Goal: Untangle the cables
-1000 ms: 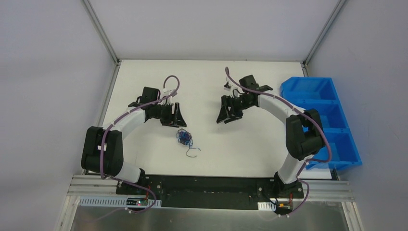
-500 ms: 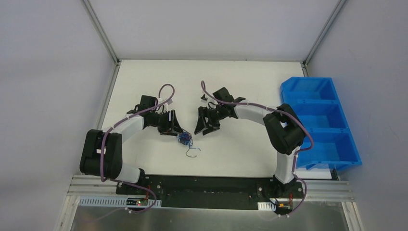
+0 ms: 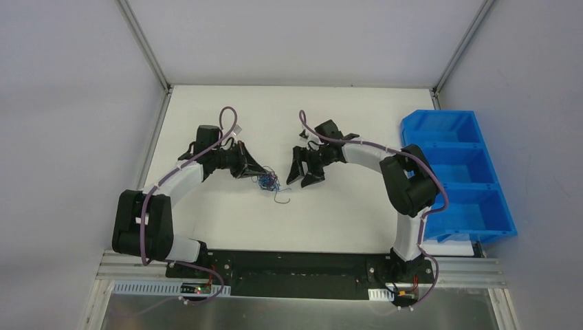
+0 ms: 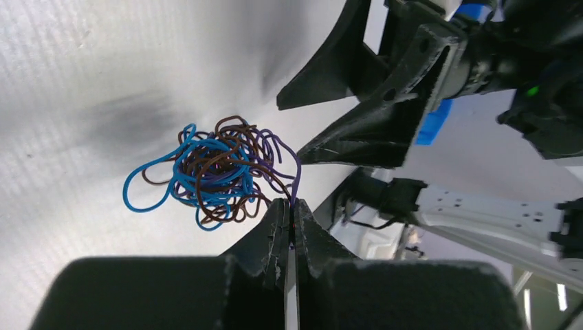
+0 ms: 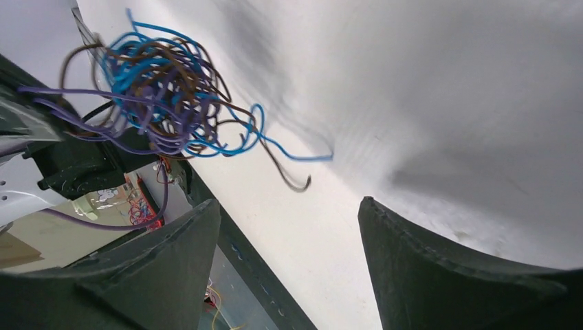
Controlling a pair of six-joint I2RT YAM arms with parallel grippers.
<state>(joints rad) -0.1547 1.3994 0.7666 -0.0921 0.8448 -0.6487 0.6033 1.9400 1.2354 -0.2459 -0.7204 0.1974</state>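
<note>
pinching just two purple strands of the cables (image 4: 220, 172) in the closed left gripper (image 4: 290, 206), right at the tips. could slip out on a hard tug, or just cinch the knot tighter. looks like a loose ball of hair-thin blue, brown and purple loops, seemingly hanging just above the table (image 3: 344, 220), mid-table. facing a wide-open right gripper (image 3: 304, 177) just beyond, holding nothing.
</note>
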